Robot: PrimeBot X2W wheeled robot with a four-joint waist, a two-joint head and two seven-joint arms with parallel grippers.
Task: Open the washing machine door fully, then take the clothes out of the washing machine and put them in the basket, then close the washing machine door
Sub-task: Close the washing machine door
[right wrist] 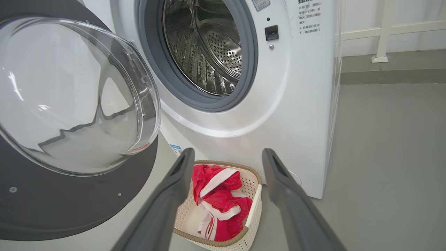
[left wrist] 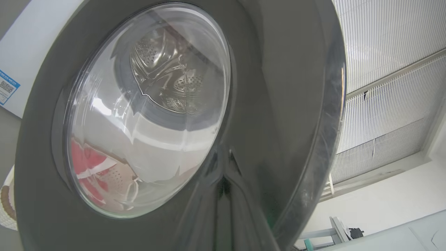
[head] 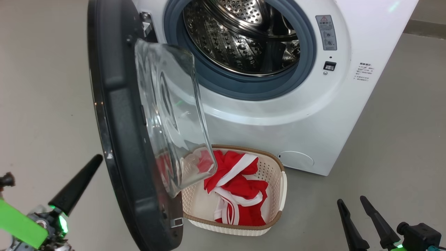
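The white washing machine (head: pixel 313 115) stands ahead, its steel drum (head: pixel 244 38) bare of fabric. Its door (head: pixel 118 115) hangs swung out toward me, edge-on, the clear glass bowl (head: pixel 170 115) facing the machine. On the floor below sits the basket (head: pixel 275 174) with the red and white clothes (head: pixel 240 184) in it. My left gripper (head: pixel 95 161) is shut, its tip right at the outer face of the door (left wrist: pixel 278 104); contact is unclear. Low on the right, my right gripper (head: pixel 351 200) is open and holds nothing, with the basket (right wrist: pixel 256 198) seen between its fingers (right wrist: pixel 181 174).
Grey floor (head: pixel 393 139) stretches to the right of the machine and to the left of the door. A white railing post (right wrist: pixel 381 35) stands against the far wall behind the machine's right side.
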